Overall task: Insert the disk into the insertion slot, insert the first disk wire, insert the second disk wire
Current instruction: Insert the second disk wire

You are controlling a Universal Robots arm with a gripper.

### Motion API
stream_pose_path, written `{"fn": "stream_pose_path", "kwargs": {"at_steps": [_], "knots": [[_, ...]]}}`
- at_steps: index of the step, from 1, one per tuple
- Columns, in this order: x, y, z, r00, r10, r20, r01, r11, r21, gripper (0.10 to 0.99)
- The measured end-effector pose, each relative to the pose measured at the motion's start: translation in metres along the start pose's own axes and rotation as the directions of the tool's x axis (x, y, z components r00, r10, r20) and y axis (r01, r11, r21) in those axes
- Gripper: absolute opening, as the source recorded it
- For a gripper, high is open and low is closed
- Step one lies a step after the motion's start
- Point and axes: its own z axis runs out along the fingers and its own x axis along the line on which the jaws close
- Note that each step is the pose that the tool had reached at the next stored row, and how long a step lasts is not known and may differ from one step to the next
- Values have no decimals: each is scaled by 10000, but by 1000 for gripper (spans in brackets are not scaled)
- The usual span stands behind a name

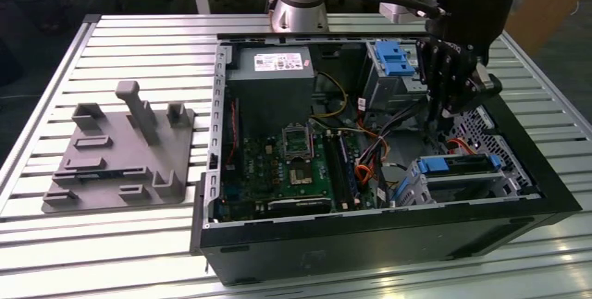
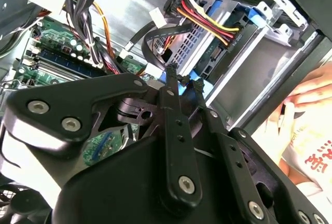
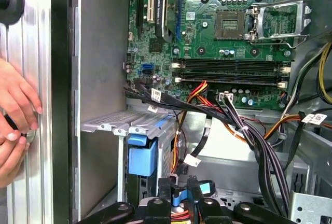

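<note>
I hang inside the open computer case (image 1: 389, 236), above its right half in the exterior view. The insertion slot (image 1: 504, 184) sits in the case's near right corner with the disk (image 1: 459, 164) already seated in it, blue carrier showing. My gripper (image 3: 182, 189) hovers just beside that cage, its fingers (image 2: 174, 125) part open, not yet closed on the second disk wire (image 3: 205, 187); a blue part shows behind the tips in both wrist views. A person's hand (image 3: 15, 115) rests on the table edge.

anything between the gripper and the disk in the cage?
In the exterior view, the gripper hangs above the disk seated in the insertion slot; a red-orange cable and loose dark wires cross the stretch between them.
</note>
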Motion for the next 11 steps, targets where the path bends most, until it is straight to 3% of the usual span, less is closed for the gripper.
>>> {"fn": "stream_pose_path", "kwargs": {"at_steps": [3,5,11], "knots": [[-1,1,5,10000,-60,-6,60,10000,14,259],[-2,1,7,10000,-70,-4,70,10000,16,149],[-2,1,8,10000,-75,-5,75,10000,18,149]]}}
